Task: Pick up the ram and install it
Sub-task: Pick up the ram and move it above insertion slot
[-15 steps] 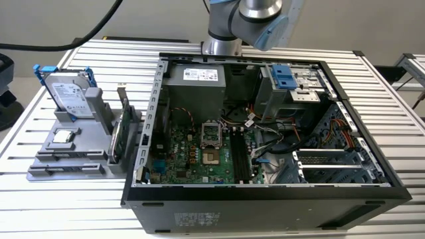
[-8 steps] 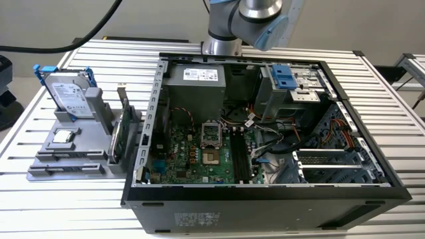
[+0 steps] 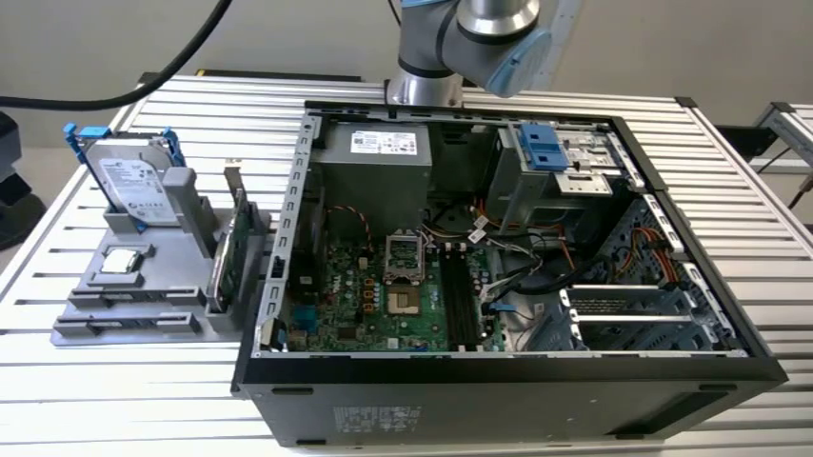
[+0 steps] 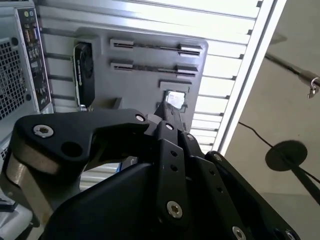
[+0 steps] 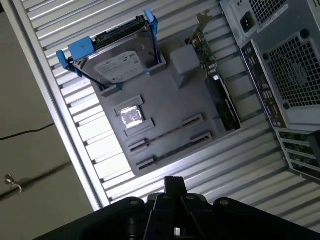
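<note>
The card (image 3: pixel 221 271) is a thin dark strip standing on edge in the grey holder (image 3: pixel 140 314), on the side nearest the computer case. In the first wrist view the card (image 5: pixel 223 105) lies along the holder's (image 5: pixel 170 105) edge. My gripper (image 5: pixel 173 184) hangs high above the holder with its black fingers together and nothing between them. The second wrist view has the gripper (image 4: pixel 171 116) over the holder (image 4: pixel 150 75). The arm (image 3: pixel 470 38) rises behind the case. The motherboard's memory slots (image 3: pixel 460 295) run dark inside the open case (image 3: pixel 508 381).
A silver hard drive (image 3: pixel 131 181) with blue rails stands at the holder's back. The card is green with a metal bracket (image 3: pixel 236 190). A small silver chip (image 5: pixel 132 117) lies on the holder. Cables (image 3: pixel 534 276) cross the case interior. The slatted table (image 3: pixel 114 400) surrounds everything.
</note>
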`<action>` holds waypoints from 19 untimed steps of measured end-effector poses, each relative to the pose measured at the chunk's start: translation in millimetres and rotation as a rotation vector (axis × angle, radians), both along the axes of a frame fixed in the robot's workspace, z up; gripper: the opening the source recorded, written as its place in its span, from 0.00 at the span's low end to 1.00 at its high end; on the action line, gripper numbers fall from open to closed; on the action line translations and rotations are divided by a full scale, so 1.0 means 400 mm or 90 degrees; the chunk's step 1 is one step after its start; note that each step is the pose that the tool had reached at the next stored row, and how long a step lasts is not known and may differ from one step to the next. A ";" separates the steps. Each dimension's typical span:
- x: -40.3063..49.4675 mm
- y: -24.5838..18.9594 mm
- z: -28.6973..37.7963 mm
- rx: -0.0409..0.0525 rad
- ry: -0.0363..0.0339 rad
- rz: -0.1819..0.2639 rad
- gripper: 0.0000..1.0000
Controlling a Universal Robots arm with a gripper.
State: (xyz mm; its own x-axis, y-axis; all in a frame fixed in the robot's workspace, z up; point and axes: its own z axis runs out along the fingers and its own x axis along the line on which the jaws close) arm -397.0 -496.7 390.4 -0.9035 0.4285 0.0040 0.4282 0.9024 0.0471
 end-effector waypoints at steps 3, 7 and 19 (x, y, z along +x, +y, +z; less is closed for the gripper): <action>0.000 0.000 0.000 0.0000 0.0000 -0.018 0.00; -0.001 0.000 0.000 0.0000 0.0000 -0.042 0.00; -0.003 0.000 0.000 0.0000 0.0000 -0.113 0.00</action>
State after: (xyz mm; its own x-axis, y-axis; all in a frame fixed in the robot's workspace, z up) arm -398.0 -496.7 390.4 -0.8133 0.5819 0.0040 0.5814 0.8123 0.0472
